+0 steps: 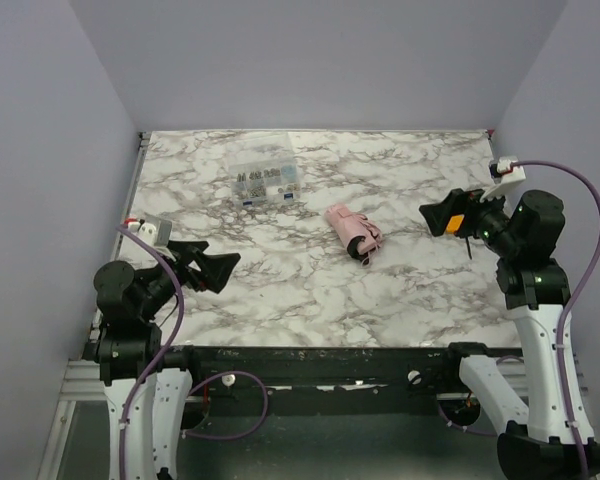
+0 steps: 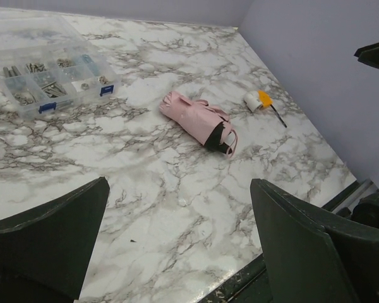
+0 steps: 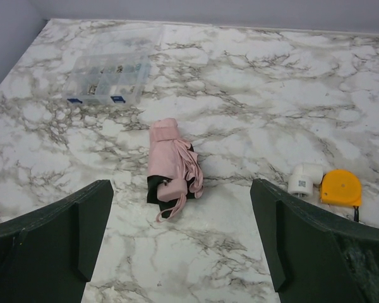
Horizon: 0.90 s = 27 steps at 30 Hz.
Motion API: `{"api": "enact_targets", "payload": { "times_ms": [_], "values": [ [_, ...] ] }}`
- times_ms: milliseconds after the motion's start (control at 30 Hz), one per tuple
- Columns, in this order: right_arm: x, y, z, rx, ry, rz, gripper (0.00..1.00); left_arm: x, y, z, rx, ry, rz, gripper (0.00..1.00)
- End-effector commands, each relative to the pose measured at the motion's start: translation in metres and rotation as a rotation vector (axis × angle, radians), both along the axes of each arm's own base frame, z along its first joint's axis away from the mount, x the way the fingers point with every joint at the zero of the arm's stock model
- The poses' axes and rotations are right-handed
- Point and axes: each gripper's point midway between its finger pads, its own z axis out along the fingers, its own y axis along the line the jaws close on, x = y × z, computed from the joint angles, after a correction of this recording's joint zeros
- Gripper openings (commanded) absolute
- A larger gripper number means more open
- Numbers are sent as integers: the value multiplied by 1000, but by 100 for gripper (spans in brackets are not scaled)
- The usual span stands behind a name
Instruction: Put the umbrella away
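Observation:
The umbrella (image 1: 352,231) is a small rolled pale pink bundle lying on the marble table near its middle, with its pink handle and strap at the near end over a black patch. It also shows in the left wrist view (image 2: 196,118) and in the right wrist view (image 3: 169,158). My left gripper (image 1: 205,265) is open and empty above the table's near left, well apart from the umbrella; its jaws frame bare marble (image 2: 180,189). My right gripper (image 1: 442,215) is open and empty to the right of the umbrella, pointing toward it (image 3: 181,189).
A clear plastic compartment box (image 1: 265,181) of small parts sits at the back, left of centre (image 2: 47,72) (image 3: 107,79). A small orange object (image 3: 341,187) and a white piece (image 3: 303,178) lie right of the umbrella. The table's dark front edge (image 1: 330,352) is near the arm bases.

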Motion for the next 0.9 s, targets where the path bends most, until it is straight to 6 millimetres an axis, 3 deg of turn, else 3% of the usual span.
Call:
{"api": "enact_targets", "payload": {
  "times_ms": [0,867],
  "values": [
    [-2,2,-2,-2,-25,28,99,-2,4,-9,34,-44,27,99],
    [2,-5,-4,6,-20,-11,100,2,8,-26,48,-48,52,99]
  ]
}}
